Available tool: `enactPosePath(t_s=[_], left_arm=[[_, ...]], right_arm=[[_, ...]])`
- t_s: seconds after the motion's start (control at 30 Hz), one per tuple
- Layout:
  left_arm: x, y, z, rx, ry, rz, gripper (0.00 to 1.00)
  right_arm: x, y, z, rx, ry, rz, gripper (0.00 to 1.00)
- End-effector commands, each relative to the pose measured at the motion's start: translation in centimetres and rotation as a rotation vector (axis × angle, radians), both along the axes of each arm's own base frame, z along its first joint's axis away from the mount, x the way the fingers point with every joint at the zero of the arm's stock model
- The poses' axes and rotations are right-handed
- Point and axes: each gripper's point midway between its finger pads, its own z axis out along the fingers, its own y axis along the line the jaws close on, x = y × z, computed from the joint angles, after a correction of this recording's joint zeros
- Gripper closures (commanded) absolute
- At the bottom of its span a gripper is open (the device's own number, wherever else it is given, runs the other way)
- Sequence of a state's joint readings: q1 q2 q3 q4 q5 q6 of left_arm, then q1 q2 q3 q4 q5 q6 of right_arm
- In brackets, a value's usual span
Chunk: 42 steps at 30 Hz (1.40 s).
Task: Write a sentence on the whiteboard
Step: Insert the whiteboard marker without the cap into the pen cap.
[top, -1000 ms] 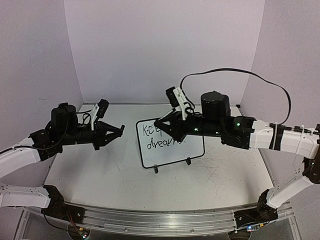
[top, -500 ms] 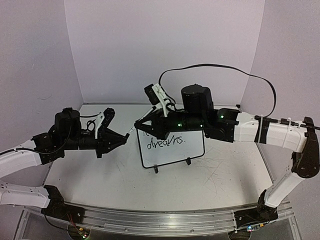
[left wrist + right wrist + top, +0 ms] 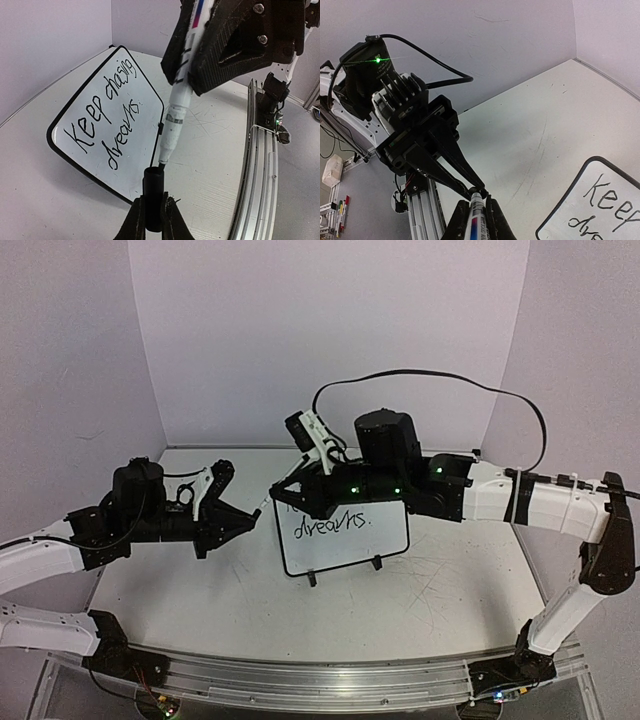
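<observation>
The whiteboard (image 3: 385,538) lies flat at mid-table. The sentence (image 3: 106,117) on it reads "Keep chasing dreams." in two black lines; the right arm hides the upper line from the top view. My right gripper (image 3: 290,490) is shut on a white marker (image 3: 476,220), tip pointing left and down. My left gripper (image 3: 248,518) is shut on the marker's black cap (image 3: 153,197), open end up. The marker (image 3: 177,105) has its tip right at the cap's mouth, left of the board. The board's corner shows in the right wrist view (image 3: 600,172).
An aluminium rail (image 3: 320,680) runs along the table's near edge. A black cable (image 3: 430,373) arcs above the right arm. Purple walls close the back and both sides. The scuffed table (image 3: 200,590) lies bare in front of the board.
My right gripper swung left off the board with the marker. My left gripper moved right with the cap to meet it. In the last half second both barely moved.
</observation>
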<state>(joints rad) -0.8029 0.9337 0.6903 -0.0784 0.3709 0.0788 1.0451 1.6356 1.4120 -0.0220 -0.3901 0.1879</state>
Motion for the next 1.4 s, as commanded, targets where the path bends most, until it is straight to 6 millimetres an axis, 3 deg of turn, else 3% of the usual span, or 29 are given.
enactPosePath(t_s=[0.0, 0.6, 0.9, 1.17, 1.37], left_arm=[[-0.1, -0.1, 0.4, -0.004, -0.023, -0.004, 1.0], [-0.6, -0.2, 0.6, -0.004, -0.039, -0.013, 1.0], [-0.2, 0.0, 1.0, -0.005, -0.04, 0.017, 1.0], [1.2, 0.5, 3.5, -0.033, -0.089, 0.107, 1.0], [1.6, 0.0, 6.9, -0.071, -0.172, 0.125, 1.0]], right_arm=[[0.4, 0.1, 1.3, 0.014, -0.014, -0.012, 1.0], [0.1, 1.1, 0.2, -0.035, 0.011, 0.033, 1.0], [-1.6, 2.9, -3.7, -0.177, 0.113, 0.203, 1.0], [-3.4, 3.7, -6.7, -0.242, 0.256, 0.31, 1.0], [-4.1, 4.7, -9.6, -0.28, 0.416, 0.334, 1.0]])
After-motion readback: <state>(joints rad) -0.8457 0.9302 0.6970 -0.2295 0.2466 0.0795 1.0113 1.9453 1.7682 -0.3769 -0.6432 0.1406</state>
